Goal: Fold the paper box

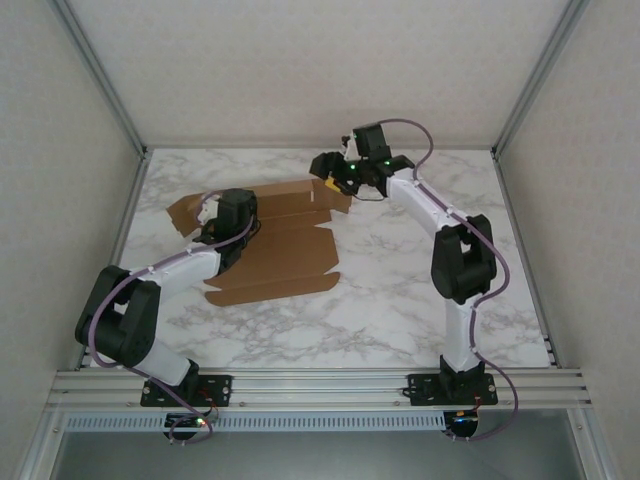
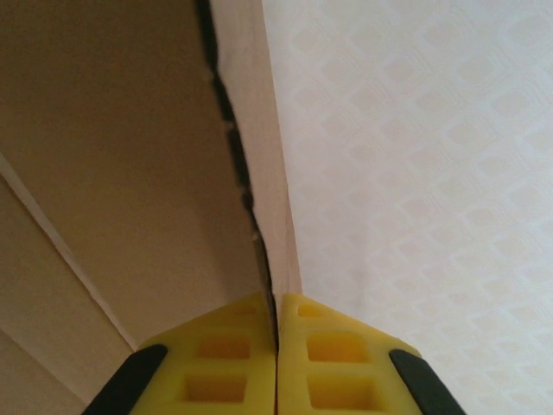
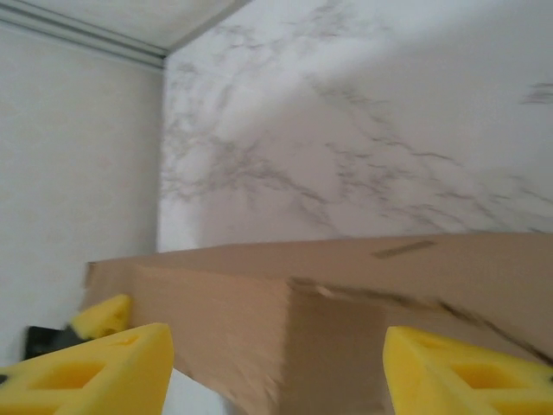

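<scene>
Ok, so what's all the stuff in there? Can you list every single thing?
paper box: one, brown, lying mostly flat on the left-middle of the table, with a fold standing up at its far side.
table: one, white marble with grey veins, under everything.
walls: three, pale and patterned, on the left, far and right sides.
metal rail: one, silver, along the near edge where the arms are bolted.
left arm: one, white and black with a purple cable, reaching onto the box.
right arm: one, same colours, reaching to the box's far right corner.
left gripper: one, yellow fingers, shut on a cardboard edge.
right gripper: one, yellow fingers, open around a box corner.
</scene>
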Robot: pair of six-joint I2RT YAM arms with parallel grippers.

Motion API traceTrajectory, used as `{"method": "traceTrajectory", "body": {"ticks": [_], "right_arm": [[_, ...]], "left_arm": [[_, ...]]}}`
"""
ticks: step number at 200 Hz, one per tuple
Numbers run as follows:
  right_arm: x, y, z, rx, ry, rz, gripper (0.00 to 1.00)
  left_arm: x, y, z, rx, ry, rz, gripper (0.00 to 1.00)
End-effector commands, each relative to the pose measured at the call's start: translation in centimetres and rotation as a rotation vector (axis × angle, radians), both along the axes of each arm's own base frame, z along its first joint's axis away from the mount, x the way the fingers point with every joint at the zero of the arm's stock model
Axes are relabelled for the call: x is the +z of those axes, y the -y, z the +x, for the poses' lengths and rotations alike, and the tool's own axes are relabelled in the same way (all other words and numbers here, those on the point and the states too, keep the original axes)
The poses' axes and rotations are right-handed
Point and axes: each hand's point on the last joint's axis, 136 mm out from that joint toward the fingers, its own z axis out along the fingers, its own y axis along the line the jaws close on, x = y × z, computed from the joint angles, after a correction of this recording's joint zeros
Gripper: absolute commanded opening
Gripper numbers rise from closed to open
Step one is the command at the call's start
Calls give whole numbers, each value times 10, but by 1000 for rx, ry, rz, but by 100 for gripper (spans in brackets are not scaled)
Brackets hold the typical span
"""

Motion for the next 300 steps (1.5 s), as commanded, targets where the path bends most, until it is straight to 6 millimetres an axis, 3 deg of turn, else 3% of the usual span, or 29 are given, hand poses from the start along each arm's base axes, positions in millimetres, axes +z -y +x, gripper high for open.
{"method": "traceTrajectory", "body": {"ticks": [1, 10, 28, 59, 107, 142, 194, 254, 300], "right_arm": [[3, 36, -22, -55, 59, -133, 59], [5, 40, -31, -60, 82, -146, 52], [-12, 45, -48, -61, 79, -209, 37], [-55, 34, -60, -15, 28, -305, 31], [-92, 11, -47, -41, 28, -349, 36], [-110, 16, -22, -146, 49, -391, 31], [-131, 5, 7, -154, 62, -395, 40], [-149, 14, 21, -161, 70, -487, 47], [-164, 0, 22, -69, 18, -488, 54]], "left_arm": [[-25, -13, -10, 64, -108, 44, 6], [-27, -12, -9, 60, -110, 44, 5], [-28, -11, -7, 60, -117, 51, 5], [-26, -13, 0, 63, -133, 63, 4], [-23, -17, 4, 63, -139, 67, 4], [-33, -19, 6, 52, -177, 66, 1], [-44, -17, 7, 30, -211, 64, 0], [-53, -20, 13, 17, -252, 56, 0], [-63, -18, 15, -1, -267, 40, 0]]}}
